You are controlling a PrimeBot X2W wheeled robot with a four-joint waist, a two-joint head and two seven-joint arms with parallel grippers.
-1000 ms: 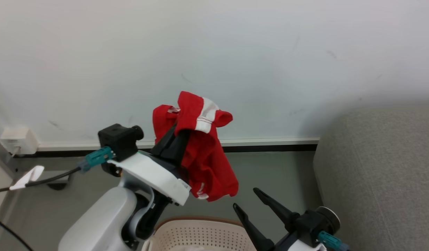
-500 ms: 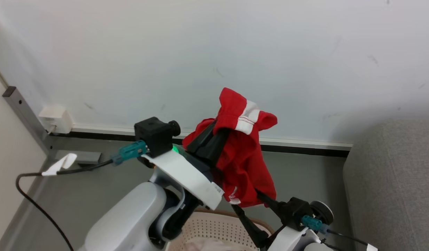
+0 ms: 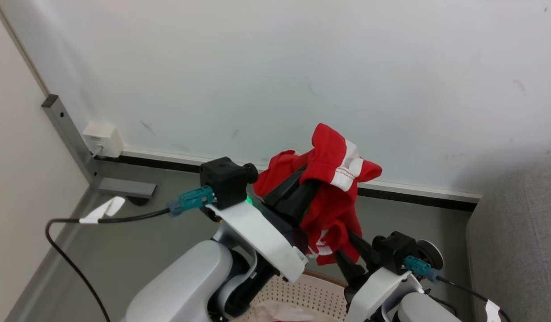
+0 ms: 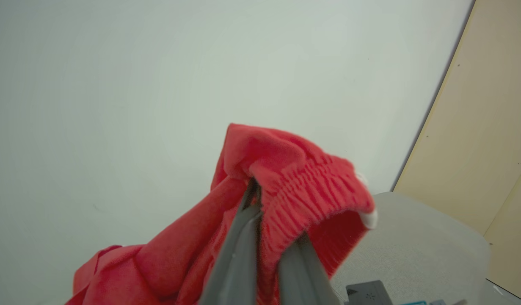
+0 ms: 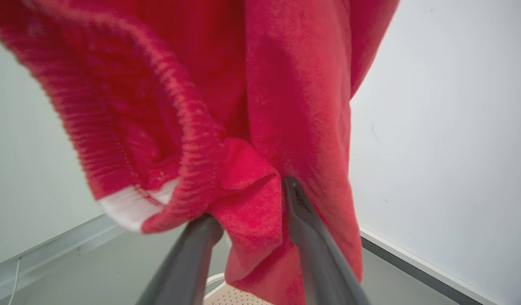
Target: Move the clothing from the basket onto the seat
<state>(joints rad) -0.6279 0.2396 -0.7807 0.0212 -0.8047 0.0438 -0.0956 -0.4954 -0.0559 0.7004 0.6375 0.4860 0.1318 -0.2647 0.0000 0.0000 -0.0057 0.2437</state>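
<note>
The red clothing (image 3: 331, 201) with its white band hangs in the air above the basket (image 3: 311, 293), draped over my left gripper (image 3: 297, 192). That gripper is shut on the elastic waistband (image 4: 302, 190), seen close up with my left gripper (image 4: 260, 203) in the left wrist view. My right gripper (image 3: 349, 243) reaches up into the garment's lower hem. Its fingers (image 5: 302, 220) stand apart on either side of a fold of the clothing (image 5: 247, 186), with my right gripper (image 5: 247, 203) around it. The grey seat (image 3: 517, 250) is at the right edge.
A pale wall with a dark skirting strip (image 3: 414, 197) runs behind. At the left are a grey metal post (image 3: 69, 134), a white wall socket (image 3: 103, 138) and a black cable (image 3: 74, 264) across the grey floor. Pale fabric (image 3: 279, 311) lies in the basket.
The head camera has swung, bringing the left wall corner into view. My right gripper moved across from beside the basket to the clothing's lower hem and its fingers narrowed around a fold.
</note>
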